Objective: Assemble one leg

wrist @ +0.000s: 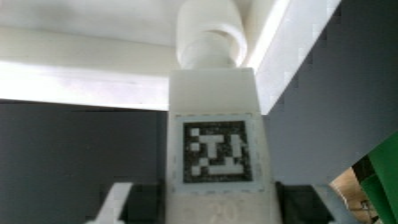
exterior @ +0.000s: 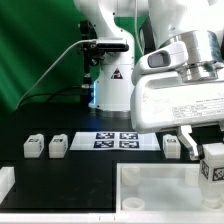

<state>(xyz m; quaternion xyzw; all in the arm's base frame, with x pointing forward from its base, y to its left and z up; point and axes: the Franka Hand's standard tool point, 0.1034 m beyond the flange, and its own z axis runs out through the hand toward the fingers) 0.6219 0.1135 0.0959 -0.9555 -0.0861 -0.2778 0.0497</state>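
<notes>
Holding the leg (exterior: 213,166) tight between its two fingers, the gripper (exterior: 208,151) hung at the exterior view's right, over the right end of the white panel (exterior: 150,186). The leg wore a black-and-white square tag (exterior: 213,170), a pattern of blocks with no words. The marker board (exterior: 120,140) showed four such tags. Small grey print on the arm's white shell was too tiny to read. Only the exterior view showed the three other legs (exterior: 58,146) on the black table (exterior: 90,165), two at that view's left and one just right of the marker board. Only the wrist view showed the held leg (wrist: 221,120) close up, with its tag (wrist: 217,150) big and clear, a finger (wrist: 125,205) on each side, and a rounded white part (wrist: 214,40) past its end. I could not tell if they touched.
</notes>
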